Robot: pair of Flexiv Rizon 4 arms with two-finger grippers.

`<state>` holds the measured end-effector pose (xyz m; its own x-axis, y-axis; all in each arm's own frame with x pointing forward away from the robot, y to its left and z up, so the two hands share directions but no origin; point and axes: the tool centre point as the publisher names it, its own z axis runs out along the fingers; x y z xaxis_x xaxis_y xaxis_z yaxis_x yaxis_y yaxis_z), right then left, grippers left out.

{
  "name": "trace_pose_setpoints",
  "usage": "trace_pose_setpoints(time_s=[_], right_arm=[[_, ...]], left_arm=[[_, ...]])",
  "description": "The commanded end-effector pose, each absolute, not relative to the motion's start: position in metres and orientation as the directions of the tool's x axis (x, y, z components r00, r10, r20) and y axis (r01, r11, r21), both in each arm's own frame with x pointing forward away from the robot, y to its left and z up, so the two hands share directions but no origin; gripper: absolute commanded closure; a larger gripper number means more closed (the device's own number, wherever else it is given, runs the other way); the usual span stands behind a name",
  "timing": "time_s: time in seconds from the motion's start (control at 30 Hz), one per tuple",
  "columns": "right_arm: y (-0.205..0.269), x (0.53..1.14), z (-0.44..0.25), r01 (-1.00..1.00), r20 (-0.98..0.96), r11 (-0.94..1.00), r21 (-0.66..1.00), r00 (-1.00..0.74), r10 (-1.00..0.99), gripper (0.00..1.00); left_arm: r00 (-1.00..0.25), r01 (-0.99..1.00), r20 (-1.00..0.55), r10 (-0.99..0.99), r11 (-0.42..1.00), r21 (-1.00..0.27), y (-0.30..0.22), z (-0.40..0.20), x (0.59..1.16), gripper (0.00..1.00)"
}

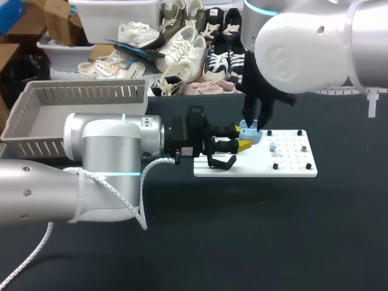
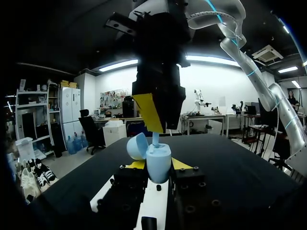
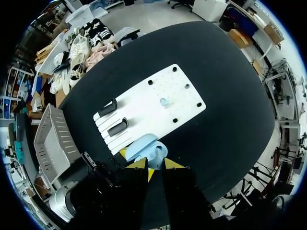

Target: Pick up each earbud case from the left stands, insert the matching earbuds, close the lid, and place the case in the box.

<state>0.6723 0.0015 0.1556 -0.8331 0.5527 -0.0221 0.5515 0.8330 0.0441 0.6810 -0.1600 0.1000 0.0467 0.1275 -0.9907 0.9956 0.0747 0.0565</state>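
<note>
The left gripper [image 1: 245, 144] has its fingers clenched on a pale blue earbud case [image 2: 158, 163], held well above the middle of the white pegboard [image 1: 291, 161] on the black tabletop [image 1: 242, 236]. The case is smooth and rounded, and its lid [image 2: 136, 146] is tipped open. A matching blue earbud [image 2: 156, 139] stands in its mouth under the right gripper [image 3: 154, 164]; whether that one grips it cannot be told. 1 more earbud [image 3: 164, 101] sits on the pegboard.

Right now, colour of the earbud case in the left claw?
Light blue. The earbud case shows best in the left wrist view.
</note>
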Motion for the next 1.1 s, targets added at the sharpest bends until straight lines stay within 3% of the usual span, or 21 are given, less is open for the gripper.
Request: trace_pose_setpoints(time_s=[0.03, 1.07, 1.1], right_arm=[[0.0, 0.67, 0.154, 0.554, -0.022, 0.831, 0.05, -0.831, 0.556, 1.0], [0.001, 0.67, 0.142, 0.556, 0.008, 0.83, 0.048, -0.831, 0.556, 1.0], [0.001, 0.67, 0.142, 0.555, 0.009, 0.831, 0.048, -0.832, 0.555, 0.9]], left_arm=[[0.049, 0.995, -0.991, 0.123, 0.077, 0.058, -0.16, 0.099, 0.681, 1.0], [0.049, 0.995, -0.991, 0.123, 0.077, 0.058, -0.16, 0.099, 0.681, 1.0], [0.049, 0.995, -0.991, 0.123, 0.077, 0.058, -0.16, 0.099, 0.681, 1.0]])
